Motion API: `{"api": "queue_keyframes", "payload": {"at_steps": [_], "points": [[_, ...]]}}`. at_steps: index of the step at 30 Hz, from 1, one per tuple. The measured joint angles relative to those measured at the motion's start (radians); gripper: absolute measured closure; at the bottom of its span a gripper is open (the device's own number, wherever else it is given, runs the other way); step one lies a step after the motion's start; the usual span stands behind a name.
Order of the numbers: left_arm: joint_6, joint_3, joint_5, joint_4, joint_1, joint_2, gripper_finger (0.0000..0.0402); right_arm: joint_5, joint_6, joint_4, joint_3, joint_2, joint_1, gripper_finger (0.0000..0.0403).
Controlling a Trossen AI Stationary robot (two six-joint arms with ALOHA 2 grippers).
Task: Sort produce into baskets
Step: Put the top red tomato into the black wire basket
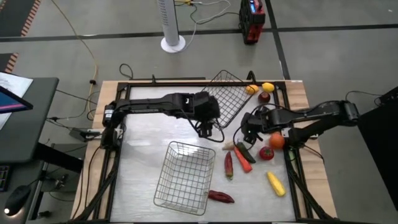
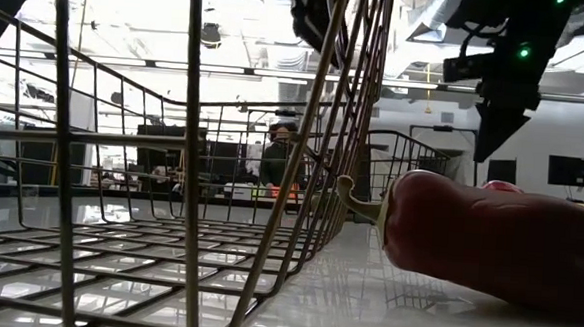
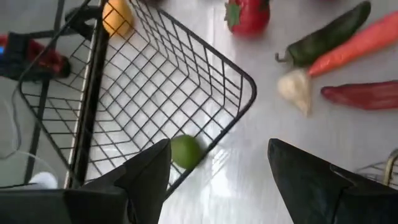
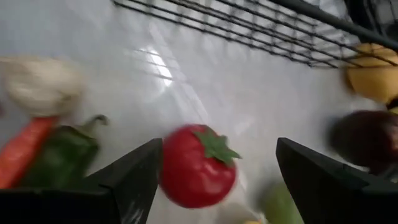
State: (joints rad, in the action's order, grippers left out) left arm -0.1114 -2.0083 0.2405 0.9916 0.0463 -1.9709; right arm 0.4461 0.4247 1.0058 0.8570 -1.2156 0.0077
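Silver and black wire-mesh baskets [image 1: 183,174] on a glossy white tabletop [image 1: 137,155].

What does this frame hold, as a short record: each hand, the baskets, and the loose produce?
left hand: open, over the table beside the far basket
right hand: open, above the produce cluster
far basket: tilted, a green round piece at its lower edge
near basket: nothing seen inside
red tomato: on the table, between the right hand's fingers in the wrist view, not gripped
red pepper: beside the near basket
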Motion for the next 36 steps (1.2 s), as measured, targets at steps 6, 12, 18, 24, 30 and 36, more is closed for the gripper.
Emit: {"api": "queue_keyframes", "payload": {"at_steps": [6,12,18,24,30,36], "points": [[-0.102,0.000,0.068,-0.048,-0.088,0.000,0.0146,-0.090,-0.039,0.022,0.000,0.000,-0.092,0.0009],[-0.132,0.018,0.055,-0.113,-0.077,-0.005,0.0146,-0.180,-0.040,0.017,-0.004,0.000,-0.121,0.0005],[-0.168,0.202,0.070,-0.295,-0.057,0.038,0.0146,-0.228,-0.007,0.011,-0.052,-0.001,-0.128,0.0004],[-0.164,0.376,0.068,-0.509,-0.048,0.167,0.0146,-0.243,0.010,-0.046,-0.114,-0.002,-0.129,0.0003],[-0.127,0.661,0.045,-0.813,-0.031,0.341,0.0146,-0.249,0.012,-0.103,-0.129,-0.002,-0.130,0.0003],[-0.042,0.862,0.053,-1.022,-0.009,0.449,0.0146,-0.280,0.010,-0.132,-0.129,-0.065,-0.172,0.0004]]}}
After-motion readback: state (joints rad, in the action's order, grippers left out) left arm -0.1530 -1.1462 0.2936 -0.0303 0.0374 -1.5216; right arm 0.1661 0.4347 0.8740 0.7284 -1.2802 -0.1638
